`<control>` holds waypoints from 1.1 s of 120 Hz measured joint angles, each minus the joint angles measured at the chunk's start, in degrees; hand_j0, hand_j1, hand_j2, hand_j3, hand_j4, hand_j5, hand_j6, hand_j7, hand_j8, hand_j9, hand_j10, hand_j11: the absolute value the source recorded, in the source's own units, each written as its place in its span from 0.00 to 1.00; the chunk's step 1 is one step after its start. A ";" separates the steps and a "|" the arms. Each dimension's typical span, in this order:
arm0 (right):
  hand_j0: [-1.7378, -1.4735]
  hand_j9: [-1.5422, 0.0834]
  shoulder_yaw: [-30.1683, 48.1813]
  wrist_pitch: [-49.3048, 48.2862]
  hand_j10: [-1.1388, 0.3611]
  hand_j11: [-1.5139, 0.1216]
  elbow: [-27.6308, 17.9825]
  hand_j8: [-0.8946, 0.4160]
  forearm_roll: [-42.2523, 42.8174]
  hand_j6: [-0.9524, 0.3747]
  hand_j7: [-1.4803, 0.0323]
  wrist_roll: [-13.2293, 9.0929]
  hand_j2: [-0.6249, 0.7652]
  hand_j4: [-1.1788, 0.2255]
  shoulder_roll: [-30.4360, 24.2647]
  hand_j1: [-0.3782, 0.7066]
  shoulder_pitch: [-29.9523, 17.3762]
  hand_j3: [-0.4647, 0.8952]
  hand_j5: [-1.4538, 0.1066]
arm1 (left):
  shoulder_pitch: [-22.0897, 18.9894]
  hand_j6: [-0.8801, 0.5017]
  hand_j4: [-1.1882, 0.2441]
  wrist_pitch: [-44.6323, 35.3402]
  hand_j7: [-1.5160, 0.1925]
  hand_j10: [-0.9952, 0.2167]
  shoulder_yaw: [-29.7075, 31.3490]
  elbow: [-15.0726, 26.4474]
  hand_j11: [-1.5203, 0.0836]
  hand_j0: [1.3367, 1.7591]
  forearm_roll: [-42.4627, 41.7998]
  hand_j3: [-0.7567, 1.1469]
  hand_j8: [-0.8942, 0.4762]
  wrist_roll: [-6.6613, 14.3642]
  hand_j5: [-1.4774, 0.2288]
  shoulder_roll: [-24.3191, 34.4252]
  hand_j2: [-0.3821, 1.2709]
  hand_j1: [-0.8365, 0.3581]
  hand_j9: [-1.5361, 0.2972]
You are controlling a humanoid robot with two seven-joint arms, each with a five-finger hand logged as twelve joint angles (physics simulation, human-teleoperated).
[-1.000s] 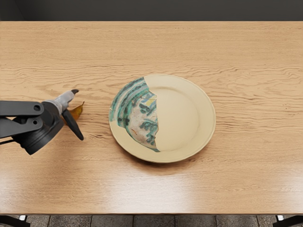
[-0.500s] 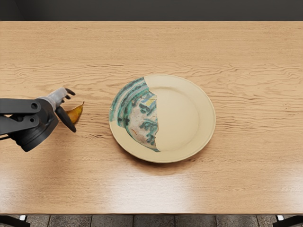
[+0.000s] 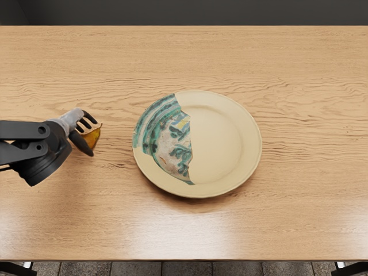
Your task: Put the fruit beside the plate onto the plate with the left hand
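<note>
Left hand (image 3: 77, 131) at mid-left of frame, fingers curled over fruit (image 3: 92, 137), thumb under it, not yet gripping. Fruit left of plate (image 3: 230, 144), not touching it. Table (image 3: 287, 69) wooden.

Bright, even and diffuse, seemingly lit from overhead. Crisp from edge to edge. Soft, thin shadow along the near rim of the plate (image 3: 230, 144); pale sheen on the table (image 3: 287, 57) in front of the plate; dark strip far behind the plate.

Yellow-orange fruit (image 3: 93, 138), half hidden in the robot hand (image 3: 77, 131), sits left of the plate (image 3: 244, 144) and apart from it — plate round, cream, green-patterned at left.
</note>
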State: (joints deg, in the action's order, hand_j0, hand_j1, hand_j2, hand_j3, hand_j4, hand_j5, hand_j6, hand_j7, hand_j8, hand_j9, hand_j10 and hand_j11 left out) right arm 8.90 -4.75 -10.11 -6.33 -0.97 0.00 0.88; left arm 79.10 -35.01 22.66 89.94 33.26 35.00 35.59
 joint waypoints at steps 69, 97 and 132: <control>0.30 0.92 0.02 0.00 0.74 0.90 0.00 0.66 0.00 0.69 0.95 0.00 0.44 0.82 0.00 0.06 0.00 0.34 0.90 | -0.23 0.34 0.51 -0.01 0.54 0.44 0.45 -0.20 0.58 0.76 -0.08 0.40 0.32 0.00 0.52 0.02 0.29 0.53 0.51; 0.30 0.92 0.04 0.00 0.74 0.90 0.04 0.66 0.00 0.69 0.95 0.00 0.44 0.82 0.00 0.06 0.00 0.34 0.90 | -0.26 0.31 0.48 -0.02 0.51 0.41 0.45 -0.45 0.55 0.76 -0.15 0.40 0.29 0.00 0.50 -0.17 0.29 0.50 0.49; 0.30 0.92 0.00 0.00 0.74 0.90 0.07 0.66 0.00 0.69 0.95 0.00 0.44 0.82 0.00 0.06 0.00 0.34 0.90 | -0.26 0.32 0.48 0.25 0.49 0.41 1.51 -1.44 0.52 0.75 0.47 0.40 0.28 0.01 0.47 -0.80 0.32 0.46 0.46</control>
State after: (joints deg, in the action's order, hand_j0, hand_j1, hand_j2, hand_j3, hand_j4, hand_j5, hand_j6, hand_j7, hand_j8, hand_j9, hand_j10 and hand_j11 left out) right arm 8.89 -4.75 -10.04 -6.33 -0.97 0.00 0.88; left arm 78.84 -34.77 24.17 88.50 33.73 35.01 34.79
